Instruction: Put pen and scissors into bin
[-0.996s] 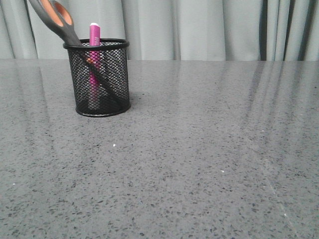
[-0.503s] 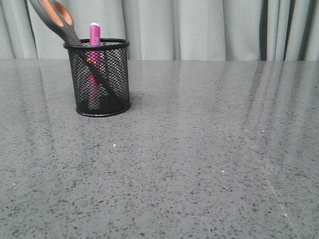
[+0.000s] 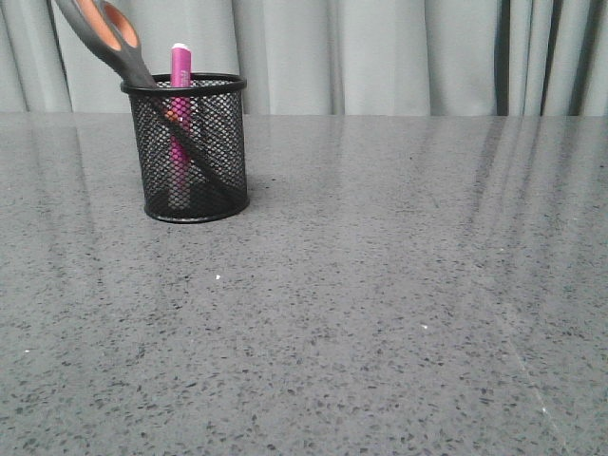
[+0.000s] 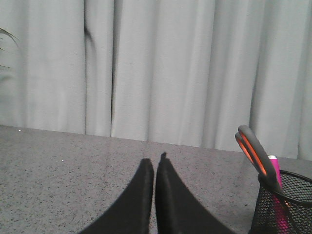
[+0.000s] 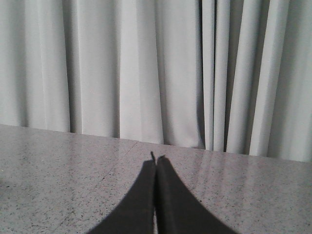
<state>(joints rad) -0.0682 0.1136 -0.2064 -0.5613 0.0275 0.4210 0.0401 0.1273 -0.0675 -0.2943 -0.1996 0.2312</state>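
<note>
The black mesh bin (image 3: pixel 195 147) stands upright at the far left of the table. The pink pen (image 3: pixel 180 66) stands upright inside it, its pale tip above the rim. The scissors (image 3: pixel 106 36) lean in it blades down, grey-and-orange handles sticking out over the left rim. In the left wrist view the bin (image 4: pixel 285 204), the scissors (image 4: pixel 254 151) and the pen (image 4: pixel 276 168) sit off to one side. My left gripper (image 4: pixel 154 163) is shut and empty, apart from the bin. My right gripper (image 5: pixel 156 161) is shut and empty over bare table. Neither gripper shows in the front view.
The grey speckled table (image 3: pixel 380 285) runs back to a pale grey curtain (image 3: pixel 380 47). A plant leaf (image 4: pixel 6 36) shows at the edge of the left wrist view.
</note>
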